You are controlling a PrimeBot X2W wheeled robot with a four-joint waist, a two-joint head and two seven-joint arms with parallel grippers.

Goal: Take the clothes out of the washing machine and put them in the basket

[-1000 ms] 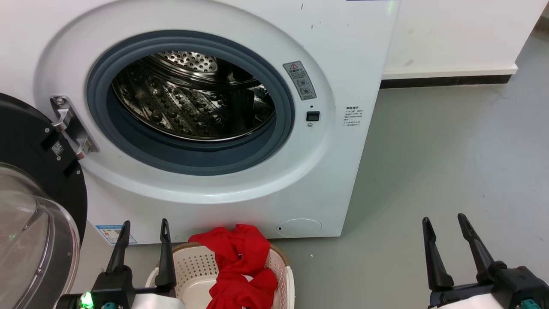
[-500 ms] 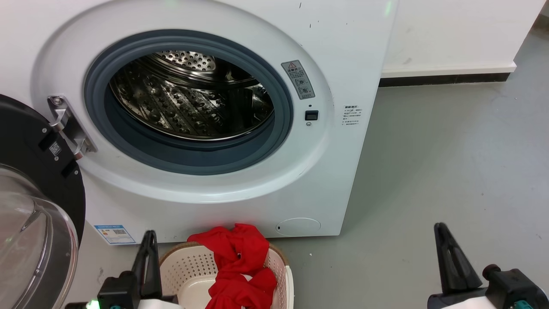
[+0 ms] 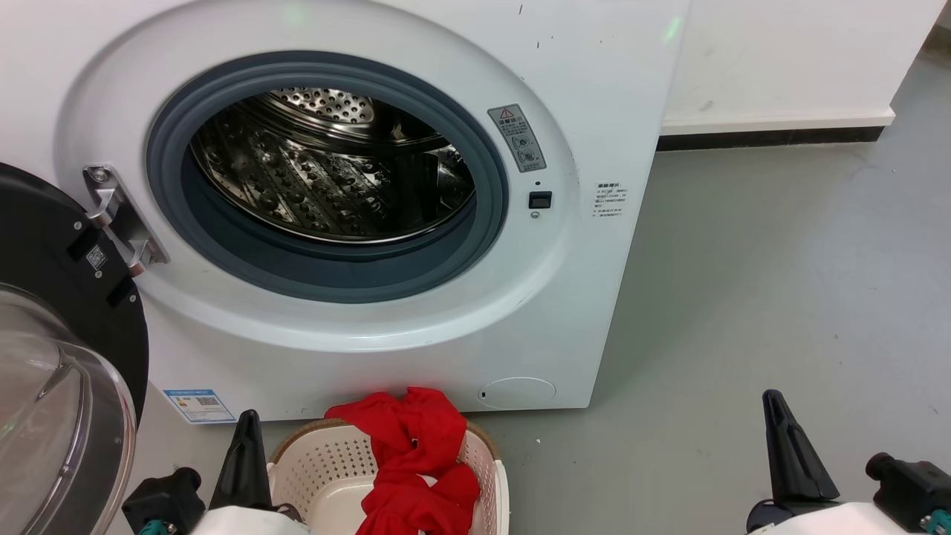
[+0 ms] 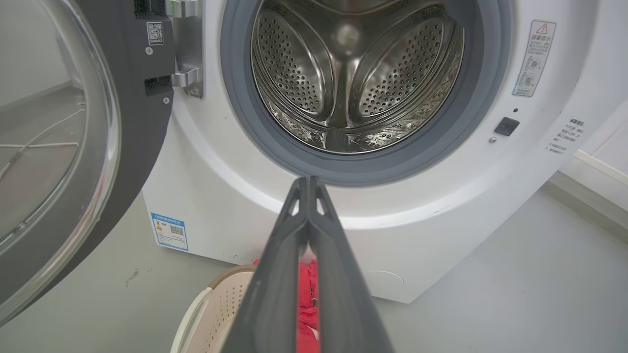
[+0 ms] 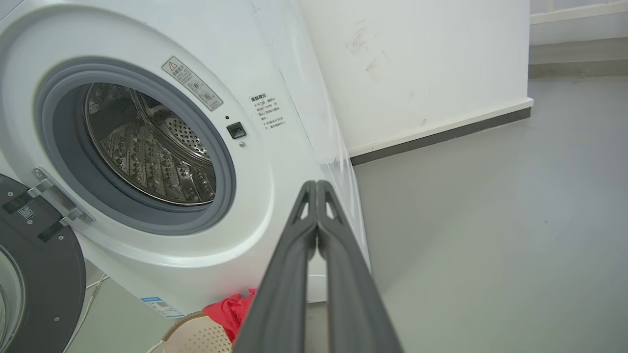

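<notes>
Clothes lay in the basket.
Left gripper and right gripper, spread a second earlier, had pinched shut and dropped lower.

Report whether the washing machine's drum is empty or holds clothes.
Empty, as far as visible: the drum shows bare perforated steel, and the red clothes lie in the basket below.

Head camera looks down past left end effector and right end effector at the washer; both wrist cameras, lower, share its drum ahead.
</notes>
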